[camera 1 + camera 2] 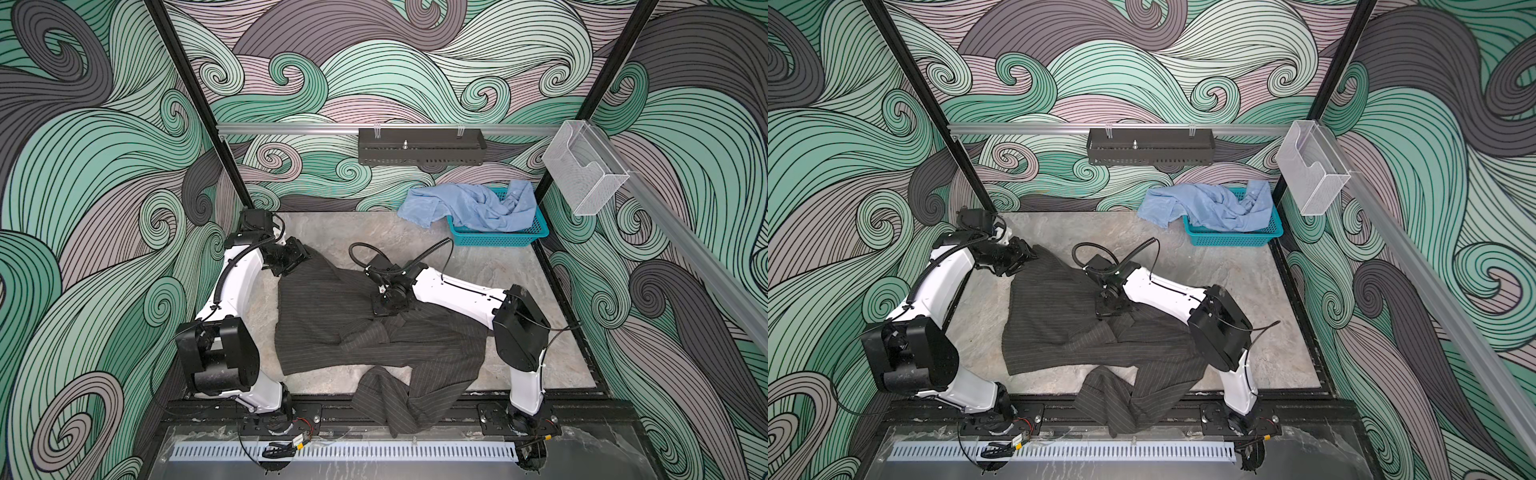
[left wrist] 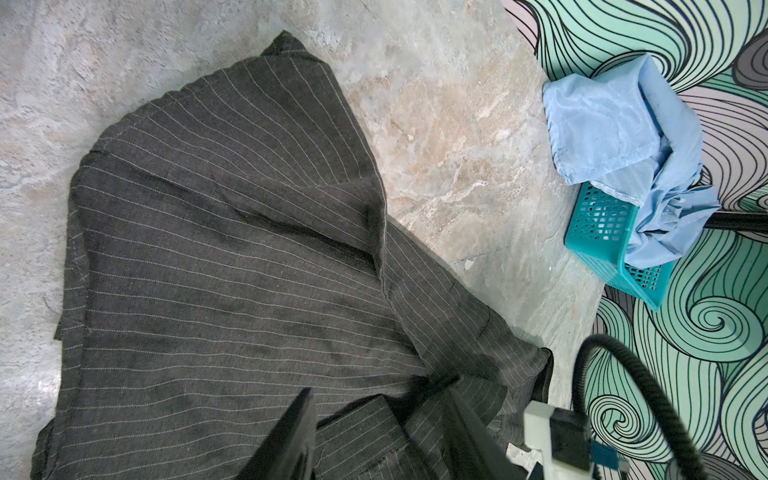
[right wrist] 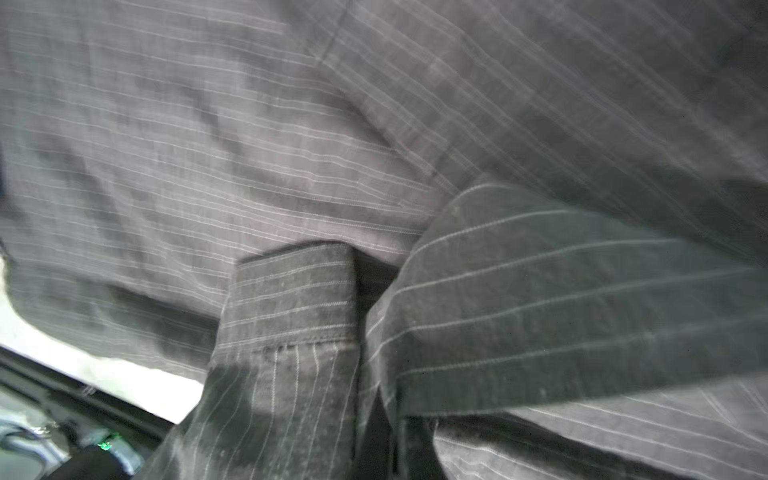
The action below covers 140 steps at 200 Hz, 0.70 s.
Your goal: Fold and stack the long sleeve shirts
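Pressing down on the middle of the charcoal pinstriped shirt (image 1: 328, 320), the right pincer (image 1: 388, 309) is found closed. Its tips are buried in cloth, and in the right wrist view a cuff (image 3: 291, 291) and a fold are bunched up against it. The left pincer (image 1: 301, 255) is set at the shirt's far left corner, its 2 fingers (image 2: 291, 440) held moderately apart with flat cloth lying between them. The shirt is spread over the stone-patterned surface (image 1: 478, 270), with 1 sleeve draped past the near edge. At the far right, a teal perforated basket (image 1: 498, 239) is filled by the crumpled light blue shirt (image 1: 469, 208), part of which is spilled over its left rim.
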### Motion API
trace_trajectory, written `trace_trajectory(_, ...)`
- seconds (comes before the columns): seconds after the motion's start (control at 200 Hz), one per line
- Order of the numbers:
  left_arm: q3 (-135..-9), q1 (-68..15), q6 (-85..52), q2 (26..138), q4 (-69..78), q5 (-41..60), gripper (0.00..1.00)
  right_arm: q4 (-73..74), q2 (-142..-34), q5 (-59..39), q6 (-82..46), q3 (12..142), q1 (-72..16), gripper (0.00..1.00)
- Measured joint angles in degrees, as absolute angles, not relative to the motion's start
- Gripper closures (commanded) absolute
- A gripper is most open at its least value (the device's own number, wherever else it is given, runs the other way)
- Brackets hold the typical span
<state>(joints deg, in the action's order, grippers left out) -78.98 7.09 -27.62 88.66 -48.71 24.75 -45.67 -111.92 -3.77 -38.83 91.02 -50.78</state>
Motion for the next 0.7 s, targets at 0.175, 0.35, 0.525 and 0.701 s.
trace_trajectory(0.175,-78.91,7.09,-27.64,90.7,-48.07,24.93,0.48,-46.61,-109.73,-4.01,-34.57,97.01,-44.23,1.0)
trace_trajectory(0.35,-78.94,6.94,-27.7,92.58,-47.03,25.15,0.48,-47.7,-110.0,-4.25,-25.41,110.65,-38.92,1.0)
trace_trajectory(0.525,-79.18,6.22,-27.73,95.04,-46.17,25.21,0.48,-47.24,-116.01,-2.0,-11.05,127.68,-38.63,1.0)
trace_trajectory(0.701,-80.29,5.69,-27.77,97.03,-45.36,25.61,0.48,-46.17,-128.66,0.43,1.23,143.15,-38.33,1.0)
